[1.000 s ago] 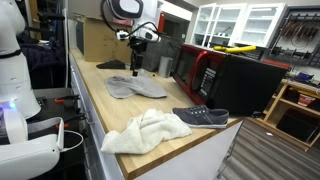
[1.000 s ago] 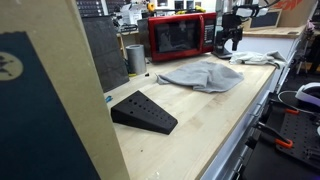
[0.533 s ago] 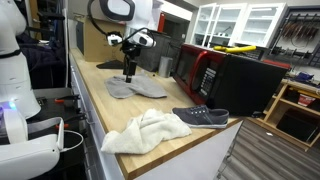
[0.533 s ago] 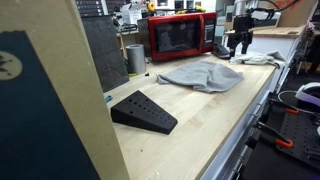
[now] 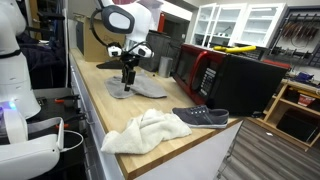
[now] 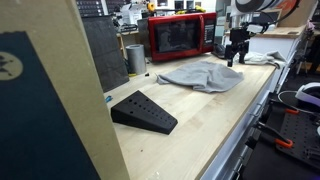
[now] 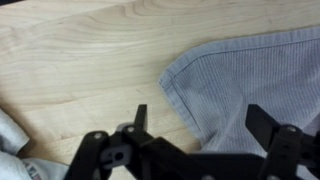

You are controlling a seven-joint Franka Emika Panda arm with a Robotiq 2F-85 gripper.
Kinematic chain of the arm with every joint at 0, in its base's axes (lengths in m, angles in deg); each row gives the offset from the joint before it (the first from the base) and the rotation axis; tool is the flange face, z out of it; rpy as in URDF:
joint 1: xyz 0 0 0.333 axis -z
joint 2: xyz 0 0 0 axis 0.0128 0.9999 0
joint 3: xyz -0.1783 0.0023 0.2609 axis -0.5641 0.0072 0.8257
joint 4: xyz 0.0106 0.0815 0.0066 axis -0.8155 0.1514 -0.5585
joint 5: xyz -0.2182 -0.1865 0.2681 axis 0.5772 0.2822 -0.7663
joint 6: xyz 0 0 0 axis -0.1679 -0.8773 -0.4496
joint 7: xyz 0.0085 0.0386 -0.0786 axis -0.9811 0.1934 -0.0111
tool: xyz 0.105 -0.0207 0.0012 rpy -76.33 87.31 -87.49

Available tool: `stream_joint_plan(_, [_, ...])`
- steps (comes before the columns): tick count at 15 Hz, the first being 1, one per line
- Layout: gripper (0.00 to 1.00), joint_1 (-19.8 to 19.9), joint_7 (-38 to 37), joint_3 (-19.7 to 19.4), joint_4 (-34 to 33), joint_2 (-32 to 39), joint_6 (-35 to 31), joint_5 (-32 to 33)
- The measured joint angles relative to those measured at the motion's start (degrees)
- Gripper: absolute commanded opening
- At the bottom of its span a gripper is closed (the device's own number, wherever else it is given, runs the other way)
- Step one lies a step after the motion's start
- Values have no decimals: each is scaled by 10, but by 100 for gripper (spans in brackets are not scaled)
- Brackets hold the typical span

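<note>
Wrist view: the jaws stand wide open and hold nothing. Their two black fingers point(image 7: 140, 118) hang just above a grey cloth point(image 7: 250, 75) that lies flat on the pale wooden bench point(image 7: 80, 60). The cloth's hemmed corner sits between the fingers, and the rest spreads to the right; whether a fingertip touches it cannot be told. A bit of white towel point(image 7: 8, 140) shows at the lower left. In both exterior views the arm point(image 5: 125, 30) reaches down over the cloth's edge. In an exterior view a red microwave point(image 6: 180, 36) stands at the far side of the bench, and a black wedge point(image 6: 143, 112) lies nearer, well apart from the cloth.
</note>
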Motion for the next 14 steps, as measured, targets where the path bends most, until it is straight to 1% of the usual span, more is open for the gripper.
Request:
stream_joint_plan(4, [100, 9, -2, -6, 0, 33, -1, 3])
stream_joint_plan(5, [95, 11, -2, -6, 0, 41, -4, 3])
stream_joint_plan(6, [72, 12, -2, -6, 0, 48, -10, 3])
stream_joint_plan(8, [68, 12, -2, -6, 0, 61, -26, 3])
stream_joint_plan(10, [52, 12, -2, -6, 0, 70, -35, 2])
stream_joint_plan(12, [38, 14, -3, -6, -3, 69, -36, 0])
stream_joint_plan(13, [30, 15, -3, -6, -3, 67, -36, 0])
stream_joint_plan(14, [23, 17, -3, -6, -3, 65, -36, -1])
